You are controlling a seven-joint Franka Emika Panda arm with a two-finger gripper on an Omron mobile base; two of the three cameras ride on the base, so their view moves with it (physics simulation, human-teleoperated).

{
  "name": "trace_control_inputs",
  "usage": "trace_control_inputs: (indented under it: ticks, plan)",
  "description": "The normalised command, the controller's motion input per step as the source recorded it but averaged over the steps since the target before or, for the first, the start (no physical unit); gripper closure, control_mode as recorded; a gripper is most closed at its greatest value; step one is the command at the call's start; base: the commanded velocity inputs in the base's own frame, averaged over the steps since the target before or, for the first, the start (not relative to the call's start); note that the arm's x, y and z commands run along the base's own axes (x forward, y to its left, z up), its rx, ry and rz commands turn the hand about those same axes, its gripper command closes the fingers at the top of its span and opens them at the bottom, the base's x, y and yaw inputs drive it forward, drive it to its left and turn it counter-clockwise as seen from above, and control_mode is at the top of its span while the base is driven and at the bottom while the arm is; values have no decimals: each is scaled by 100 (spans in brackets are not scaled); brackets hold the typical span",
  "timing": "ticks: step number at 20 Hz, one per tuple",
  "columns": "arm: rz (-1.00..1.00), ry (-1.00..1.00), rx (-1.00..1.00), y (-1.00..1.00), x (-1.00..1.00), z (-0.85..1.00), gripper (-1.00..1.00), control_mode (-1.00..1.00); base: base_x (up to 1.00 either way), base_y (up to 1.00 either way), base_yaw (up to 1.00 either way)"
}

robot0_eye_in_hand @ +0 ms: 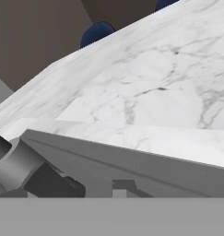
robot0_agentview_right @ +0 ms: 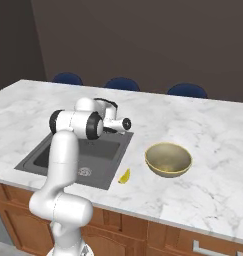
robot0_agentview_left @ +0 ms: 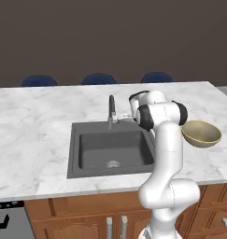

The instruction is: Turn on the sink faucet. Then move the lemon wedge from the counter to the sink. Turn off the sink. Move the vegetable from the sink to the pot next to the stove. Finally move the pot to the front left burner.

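No text, label, brand or number readable for me anywhere: counter [robot0_agentview_left: 35,135], sink [robot0_agentview_left: 87,149], bowl [robot0_agentview_right: 168,160] all unmarked.

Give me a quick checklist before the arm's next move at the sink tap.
1. Gripper close to the tap: ok, the hand sits just right of it.
2. Gripper open or shut: cannot tell, the arm hides it.
3. Water running: no, no stream visible.
4. Sink free: ok, only the drain shows.
5. Lemon wedge on the counter: ok, at the sink's front right corner.
6. Bowl clear of the lemon: ok, apart.
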Motion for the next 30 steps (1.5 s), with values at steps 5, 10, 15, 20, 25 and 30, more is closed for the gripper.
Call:
trace_control_inputs:
  ticks: [5,10,15,20,25,30]
  plan:
    - [0,2,6,-85,-8,-75,100,-100,0,0,0]
    - [0,4,4,-84,-11,-66,100,-100,0,0,0]
    - [-5,5,3,-71,-17,-56,100,-100,0,0,0]
    - [-13,6,1,-58,-19,-41,100,-100,0,0,0]
    - [-16,5,1,-56,-24,-31,100,-100,0,0,0]
    - [-14,4,0,-60,-19,-35,100,-100,0,0,0]
